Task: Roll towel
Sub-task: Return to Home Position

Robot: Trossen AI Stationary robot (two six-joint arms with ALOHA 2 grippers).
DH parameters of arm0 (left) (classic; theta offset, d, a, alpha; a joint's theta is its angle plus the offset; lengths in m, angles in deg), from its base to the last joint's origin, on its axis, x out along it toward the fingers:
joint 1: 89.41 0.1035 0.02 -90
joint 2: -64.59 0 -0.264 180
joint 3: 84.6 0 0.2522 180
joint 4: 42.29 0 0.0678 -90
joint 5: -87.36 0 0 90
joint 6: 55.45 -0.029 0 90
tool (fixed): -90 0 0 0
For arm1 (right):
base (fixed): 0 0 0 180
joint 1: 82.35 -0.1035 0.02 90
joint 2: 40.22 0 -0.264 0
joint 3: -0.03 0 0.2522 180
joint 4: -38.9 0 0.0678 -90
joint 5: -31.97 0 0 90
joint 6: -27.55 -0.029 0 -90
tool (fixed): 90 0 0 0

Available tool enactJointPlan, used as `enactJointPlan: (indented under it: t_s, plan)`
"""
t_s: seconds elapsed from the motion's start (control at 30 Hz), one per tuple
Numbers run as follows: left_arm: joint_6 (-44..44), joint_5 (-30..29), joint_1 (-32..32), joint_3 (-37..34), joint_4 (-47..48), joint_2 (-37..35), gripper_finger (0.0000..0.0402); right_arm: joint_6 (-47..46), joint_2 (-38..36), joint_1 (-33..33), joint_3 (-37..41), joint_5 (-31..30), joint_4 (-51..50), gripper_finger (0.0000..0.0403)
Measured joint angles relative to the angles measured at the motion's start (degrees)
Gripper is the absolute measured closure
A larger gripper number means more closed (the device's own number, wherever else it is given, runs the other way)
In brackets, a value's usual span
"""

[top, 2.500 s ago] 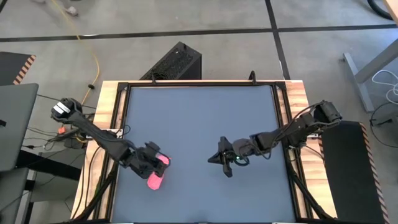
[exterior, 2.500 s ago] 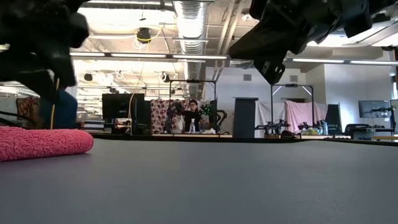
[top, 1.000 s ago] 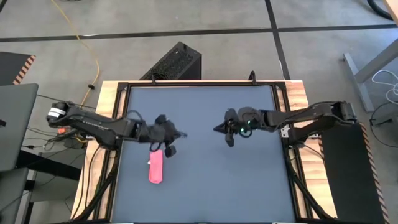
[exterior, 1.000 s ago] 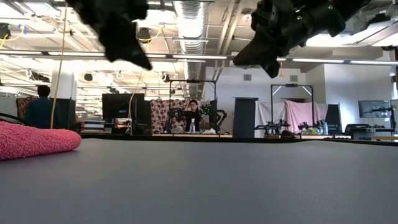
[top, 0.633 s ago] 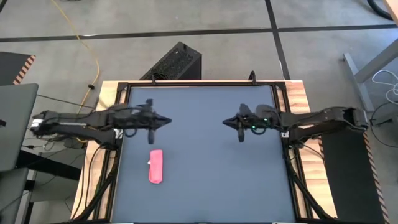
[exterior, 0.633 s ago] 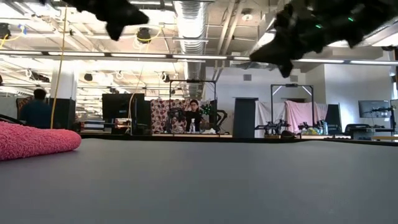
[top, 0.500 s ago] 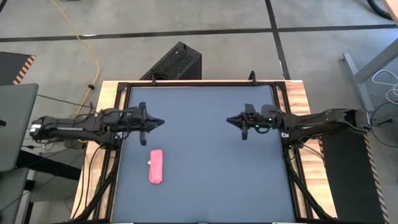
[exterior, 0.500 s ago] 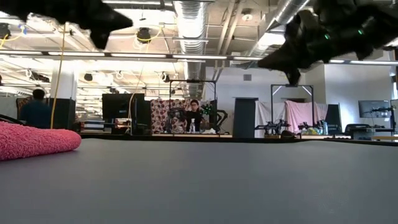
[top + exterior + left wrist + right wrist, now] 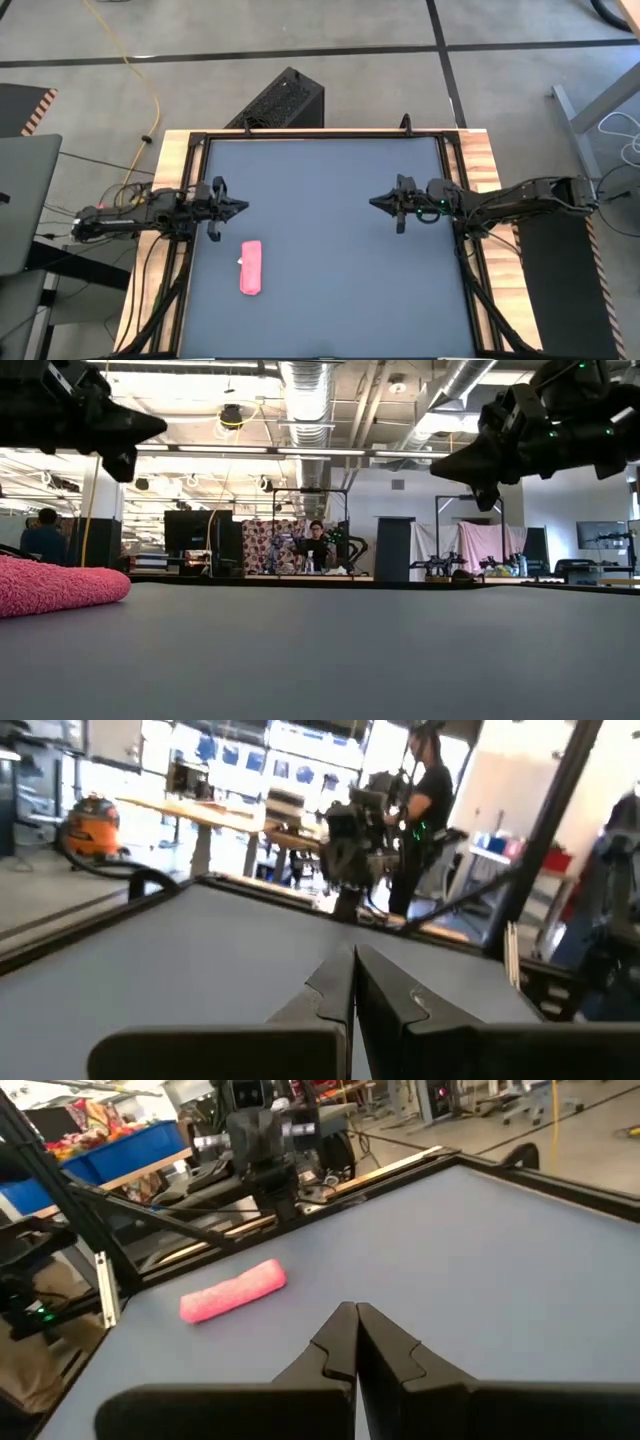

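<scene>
Towel (image 9: 251, 267) near left gripper (image 9: 241, 206), apart

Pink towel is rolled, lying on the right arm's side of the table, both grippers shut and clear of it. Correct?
No: the high view shows the narrow pink-red cloth towel roll on the left arm's side of the dark grey table. The rest holds: left gripper and right gripper are both shut and clear of it.

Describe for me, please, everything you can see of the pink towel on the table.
The towel is a narrow pink-red roll of fuzzy, terry-like cloth, lying flat near the left edge of the table. Only that dark surface touches it; the left gripper and right gripper hang clear of it.
</scene>
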Motion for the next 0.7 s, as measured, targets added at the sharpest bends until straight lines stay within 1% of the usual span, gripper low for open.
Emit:
enactJointPlan:
  t_s: [0.07, 0.17, 0.23, 0.3, 0.4, 0.53, 0.6, 0.7]
  plan:
    - [0.5, 0.6, 0.0, -0.5, 0.4, 0.2, 0.0401, 0.0, -0.2, 0.3, 1.2, -0.1, 2.0, 0.0376]
    - [0.4, 1.8, 0.0, -0.8, -0.2, 1.7, 0.0401, 0.2, -1.4, 0.6, 2.8, -0.3, 1.5, 0.0376]
    - [0.2, 1.9, 0.0, -1.6, 0.0, 1.3, 0.0401, 0.7, -2.5, 0.6, 4.2, -0.4, 1.9, 0.0376]
    - [-0.3, 1.8, 0.0, -2.6, -0.5, 1.2, 0.0401, 1.2, -3.8, 0.6, 6.3, -0.4, 4.3, 0.0376]
    - [-0.6, 0.5, 0.0, -2.6, 1.2, 1.1, 0.0401, 2.6, -6.3, 0.6, 10.2, -0.6, 8.7, 0.0376]
    - [-2.0, -0.3, 0.0, -2.6, 2.7, 1.2, 0.0401, 5.7, -10.8, 0.8, 10.6, -2.1, 3.2, 0.0376]
    - [-2.9, -1.1, 0.0, -2.7, 3.0, 1.5, 0.0401, 6.4, -11.9, 1.3, 10.6, -2.2, 0.9, 0.0376]
    - [-6.5, -1.2, 0.0, -2.7, 3.1, 1.8, 0.0401, 5.9, -12.8, 2.3, 10.6, -2.2, -1.7, 0.0376]
